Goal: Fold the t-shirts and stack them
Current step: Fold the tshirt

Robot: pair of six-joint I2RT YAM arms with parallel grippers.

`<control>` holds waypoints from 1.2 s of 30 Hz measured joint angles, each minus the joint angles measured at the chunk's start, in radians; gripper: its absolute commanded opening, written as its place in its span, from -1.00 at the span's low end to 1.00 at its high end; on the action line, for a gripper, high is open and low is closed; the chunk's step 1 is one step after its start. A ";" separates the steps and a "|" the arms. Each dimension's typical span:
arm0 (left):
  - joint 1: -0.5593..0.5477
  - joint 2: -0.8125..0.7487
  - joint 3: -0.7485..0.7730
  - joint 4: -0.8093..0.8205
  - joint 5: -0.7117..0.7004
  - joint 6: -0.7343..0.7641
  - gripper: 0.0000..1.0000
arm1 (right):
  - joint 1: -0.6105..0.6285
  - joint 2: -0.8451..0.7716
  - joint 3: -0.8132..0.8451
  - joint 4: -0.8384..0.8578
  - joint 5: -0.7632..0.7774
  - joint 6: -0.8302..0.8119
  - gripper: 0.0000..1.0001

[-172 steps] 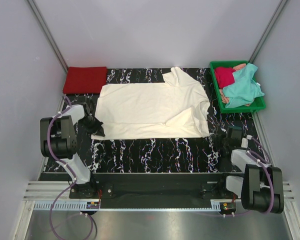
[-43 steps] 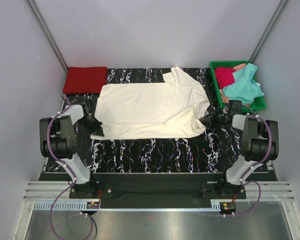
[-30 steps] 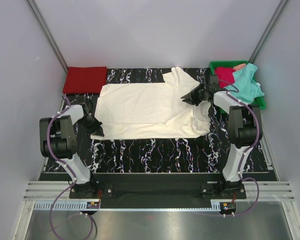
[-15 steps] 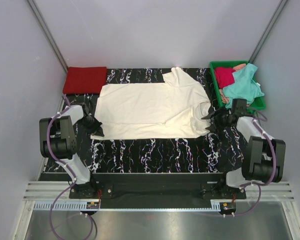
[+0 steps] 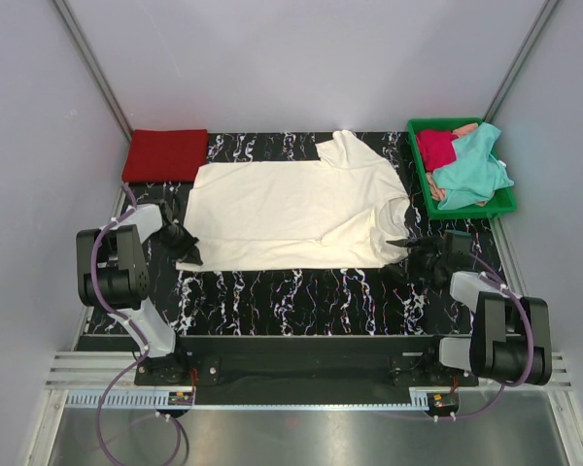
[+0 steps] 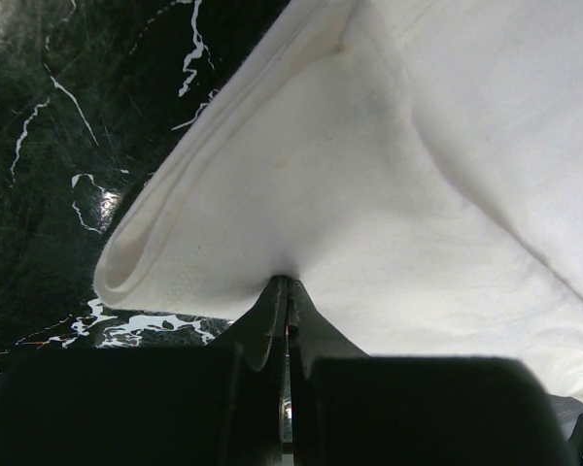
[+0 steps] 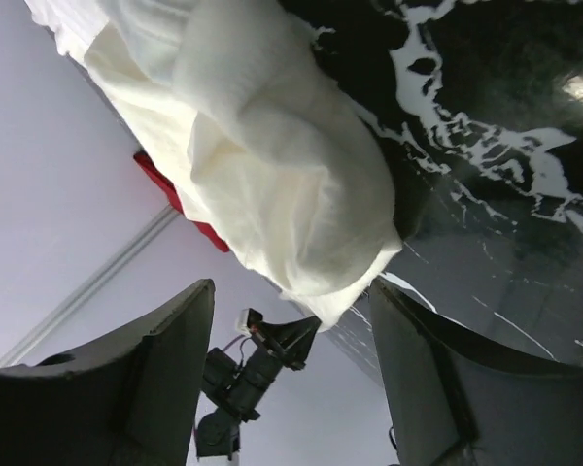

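Note:
The large cream-white t-shirt point(image 5: 291, 209) lies spread flat across the middle of the black marbled table. My left gripper point(image 5: 188, 249) is shut on its near-left corner; in the left wrist view the jaws point(image 6: 288, 283) pinch a tuck of the cream cloth point(image 6: 389, 194). My right gripper point(image 5: 408, 247) is open at the near-right corner. In the right wrist view that bunched corner point(image 7: 272, 175) hangs between the spread fingers point(image 7: 165, 359), touching neither. A folded red t-shirt point(image 5: 165, 155) sits at the far left. The crimson t-shirt point(image 5: 434, 148) and teal t-shirt point(image 5: 471, 171) lie crumpled in the tray.
The green plastic tray point(image 5: 466, 212) stands at the far right corner. Grey walls close in on the table at the left, right and back. The left arm point(image 7: 262, 369) shows in the distance in the right wrist view.
My right gripper swung from over the shirt's right side back to the near-right corner and opened partway. The left gripper has stayed shut on its corner.

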 measured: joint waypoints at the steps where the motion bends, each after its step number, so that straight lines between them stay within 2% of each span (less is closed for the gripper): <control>1: 0.000 0.000 0.000 0.000 0.001 0.000 -1.00 | 0.002 0.008 -0.019 0.044 0.007 0.031 0.42; 8: 0.001 0.000 0.000 0.000 0.002 0.001 -1.00 | 0.010 0.101 -0.033 0.149 0.065 0.128 0.28; 13: 0.001 0.000 0.000 0.000 0.002 0.001 -1.00 | 0.011 0.073 -0.030 0.143 0.132 0.145 0.02; 16: 0.001 0.000 0.000 0.000 0.002 0.001 -1.00 | 0.011 0.018 -0.027 0.102 0.178 0.145 -0.03; 19: 0.001 0.000 0.000 0.000 0.002 0.001 -1.00 | 0.010 -0.004 -0.011 0.049 0.221 0.130 -0.02; 20: 0.001 0.000 0.000 0.000 0.002 0.001 -1.00 | 0.009 -0.007 -0.006 0.036 0.231 0.122 0.04; 29: 0.001 0.000 0.000 0.000 0.002 0.001 -1.00 | -0.029 0.016 0.025 -0.016 0.280 0.051 0.20; 36: 0.003 0.000 0.000 0.000 0.005 0.001 -1.00 | -0.039 0.040 0.042 -0.015 0.298 0.029 0.18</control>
